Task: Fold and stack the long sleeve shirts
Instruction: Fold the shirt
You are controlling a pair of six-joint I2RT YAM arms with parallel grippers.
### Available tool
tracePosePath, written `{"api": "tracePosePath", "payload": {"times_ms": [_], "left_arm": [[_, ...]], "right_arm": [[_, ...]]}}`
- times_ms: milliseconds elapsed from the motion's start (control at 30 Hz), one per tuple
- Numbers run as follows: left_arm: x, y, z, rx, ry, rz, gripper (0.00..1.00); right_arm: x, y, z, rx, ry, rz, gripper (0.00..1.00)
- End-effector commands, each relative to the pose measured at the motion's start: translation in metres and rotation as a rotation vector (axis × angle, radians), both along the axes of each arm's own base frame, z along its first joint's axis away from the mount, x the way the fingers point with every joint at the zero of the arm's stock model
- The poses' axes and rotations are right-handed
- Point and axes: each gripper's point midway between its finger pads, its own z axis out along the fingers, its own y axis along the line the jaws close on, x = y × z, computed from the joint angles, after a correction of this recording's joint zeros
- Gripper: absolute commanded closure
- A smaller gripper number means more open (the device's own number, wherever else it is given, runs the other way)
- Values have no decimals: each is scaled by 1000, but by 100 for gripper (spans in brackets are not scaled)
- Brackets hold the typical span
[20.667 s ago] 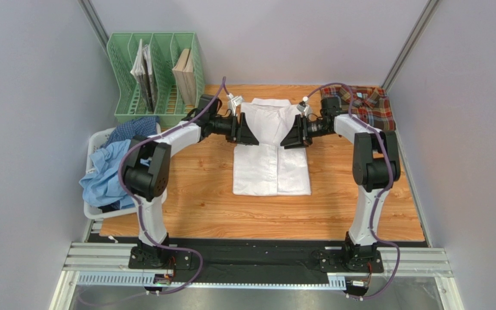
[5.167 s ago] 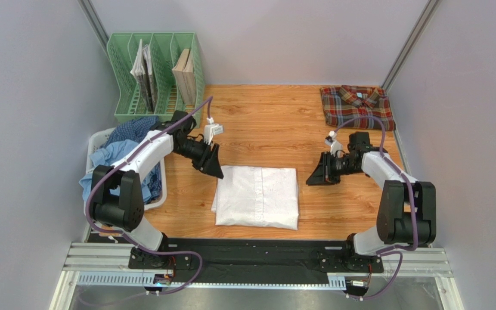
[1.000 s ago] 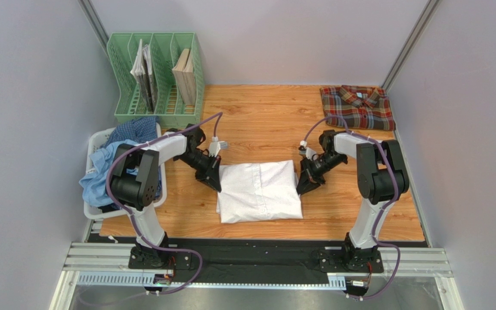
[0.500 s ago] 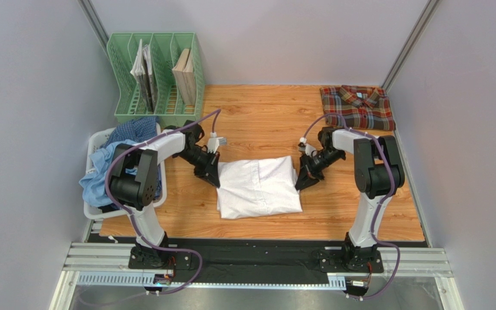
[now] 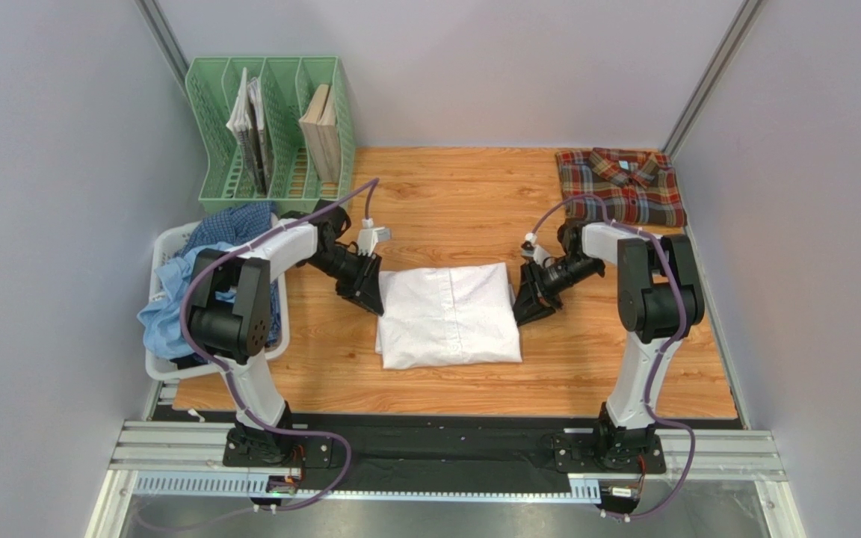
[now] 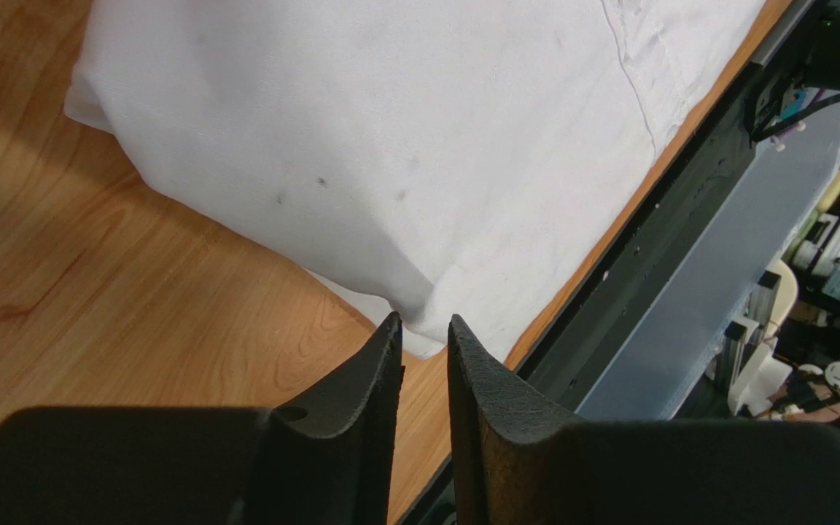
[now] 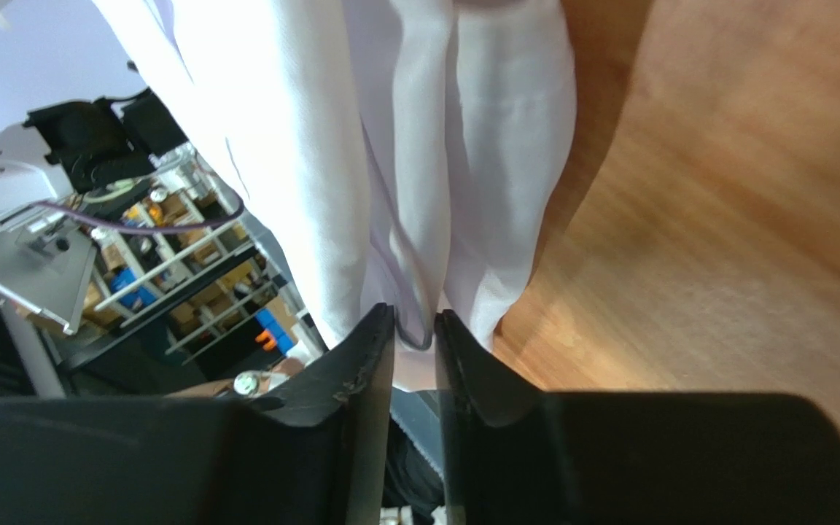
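Note:
A plain white long sleeve shirt (image 5: 449,319) lies folded in the middle of the table. My left gripper (image 5: 370,300) sits low at its left edge. Its jaws (image 6: 424,319) stand slightly open, and the shirt's corner (image 6: 392,131) lies just past the tips with bare wood in the gap. My right gripper (image 5: 522,312) is at the shirt's right edge, also slightly open (image 7: 416,315). A fold of the white cloth (image 7: 315,164) hangs loose at its tips. A folded plaid shirt (image 5: 620,187) lies at the back right.
A white basket (image 5: 166,364) hangs off the table's left edge, holding a light blue shirt (image 5: 182,308) and a dark blue checked one (image 5: 233,224). A green file rack (image 5: 272,135) with books stands at the back left.
Both grippers carried the white shirt's side edges a little toward the back, and it settled flatter. Both sets of jaws then parted and let go of the cloth.

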Motion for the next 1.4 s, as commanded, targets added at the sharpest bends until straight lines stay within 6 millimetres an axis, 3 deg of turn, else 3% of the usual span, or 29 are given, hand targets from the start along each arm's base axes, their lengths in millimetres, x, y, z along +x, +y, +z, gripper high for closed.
{"api": "tracePosePath", "payload": {"times_ms": [0,167,233,500,567,700,767,867,900,967,1367], "left_arm": [[-12,-3,3,-49,29,-13,70],[-18,-4,4,-61,45,3,65],[-25,-5,3,-71,59,11,63],[-33,-9,-5,-78,92,23,55],[-33,-11,-7,-81,93,18,54],[-36,-15,-10,-87,107,10,53],[-35,-17,-12,-90,108,11,54],[-31,-17,-11,-90,101,7,71],[-32,-16,-12,-76,102,6,87],[-31,-13,-11,-63,91,0,98],[-27,-1,-11,-1,49,11,100]], "right_arm": [[-21,5,15,74,56,-4,71],[-42,0,0,50,121,10,59],[-46,0,-5,54,137,12,59],[-34,9,-5,91,102,-7,62],[-33,9,-5,92,106,-9,69],[-33,8,-6,85,104,-7,100],[-32,9,-4,85,97,-7,100],[-29,7,-1,69,66,-1,100],[-27,6,0,62,52,3,100],[-27,3,1,40,40,19,100],[-27,-25,2,-75,6,104,100]]}}
